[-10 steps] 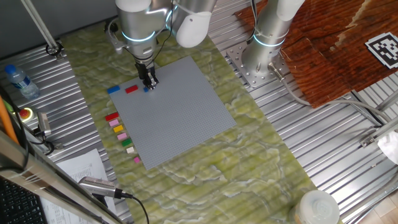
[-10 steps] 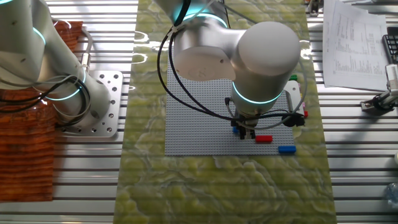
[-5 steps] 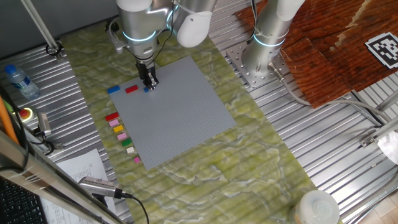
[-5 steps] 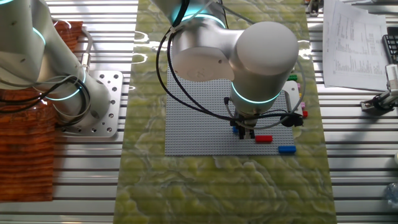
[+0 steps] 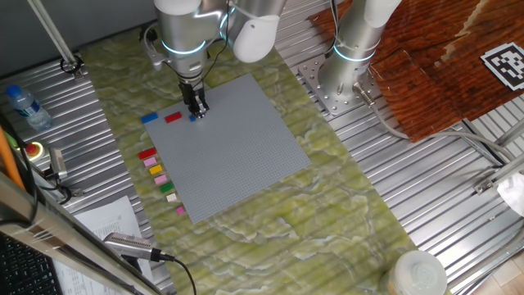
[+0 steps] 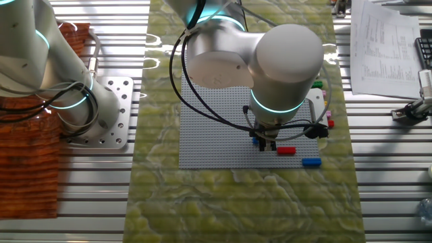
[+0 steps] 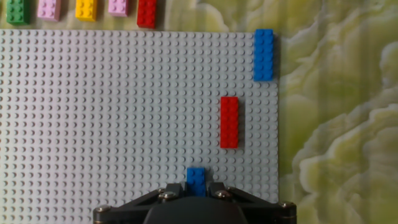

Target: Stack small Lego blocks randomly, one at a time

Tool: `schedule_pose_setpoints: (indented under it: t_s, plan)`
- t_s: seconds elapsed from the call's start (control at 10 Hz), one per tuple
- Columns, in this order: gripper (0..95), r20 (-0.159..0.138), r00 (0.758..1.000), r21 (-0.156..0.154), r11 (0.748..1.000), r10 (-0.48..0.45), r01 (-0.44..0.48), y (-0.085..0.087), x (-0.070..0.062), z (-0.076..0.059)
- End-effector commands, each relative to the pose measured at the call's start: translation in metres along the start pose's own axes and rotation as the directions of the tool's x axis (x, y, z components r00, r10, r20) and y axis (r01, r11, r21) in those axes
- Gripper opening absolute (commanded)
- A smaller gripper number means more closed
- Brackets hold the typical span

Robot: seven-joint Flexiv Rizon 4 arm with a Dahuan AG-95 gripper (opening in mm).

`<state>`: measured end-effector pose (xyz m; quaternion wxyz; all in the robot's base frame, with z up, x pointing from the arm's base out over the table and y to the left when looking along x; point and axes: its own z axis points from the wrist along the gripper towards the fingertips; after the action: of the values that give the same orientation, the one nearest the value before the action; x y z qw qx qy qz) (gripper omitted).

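Blue plastic sits between my fingers: my tool (image 7: 196, 190) is clamped on a small blue brick (image 7: 196, 180), pressed down at the near edge of the grey baseplate (image 7: 112, 118). From the other fixed view the tool (image 6: 265, 143) stands upright over that same edge of the plate (image 6: 216, 135).

Just beyond it on the studs lies a long red brick (image 7: 229, 122), and farther out, at the plate's corner, a long blue brick (image 7: 263, 55). These two show again in the fixed views, red (image 5: 173, 117) (image 6: 286, 150) and blue (image 5: 149, 118) (image 6: 311, 162).

Past the far edge of the plate, on the mat, a row of loose bricks waits: red (image 7: 147, 12), pink (image 7: 118, 6), yellow (image 7: 86, 9), another pink (image 7: 48, 9) and green (image 7: 16, 11).

Underneath, a green marbled mat (image 5: 270, 213) covers the ribbed metal table (image 5: 442, 188). Farther off stand a second arm's base (image 5: 348, 65), a water bottle (image 5: 23, 105) and some papers (image 6: 381, 47).
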<state>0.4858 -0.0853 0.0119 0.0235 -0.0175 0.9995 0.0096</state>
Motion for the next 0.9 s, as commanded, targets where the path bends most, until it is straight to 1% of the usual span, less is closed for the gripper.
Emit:
schedule_pose_setpoints:
  t_s: [0.1, 0.9]
  plan:
    - [0.0, 0.001, 1.000, 0.001, 1.000, 0.002, -0.002, 0.0013, -0.0004, 0.0025]
    - [0.0, -0.003, 1.000, 0.011, 1.000, 0.018, -0.018, 0.0014, -0.0007, 0.0031]
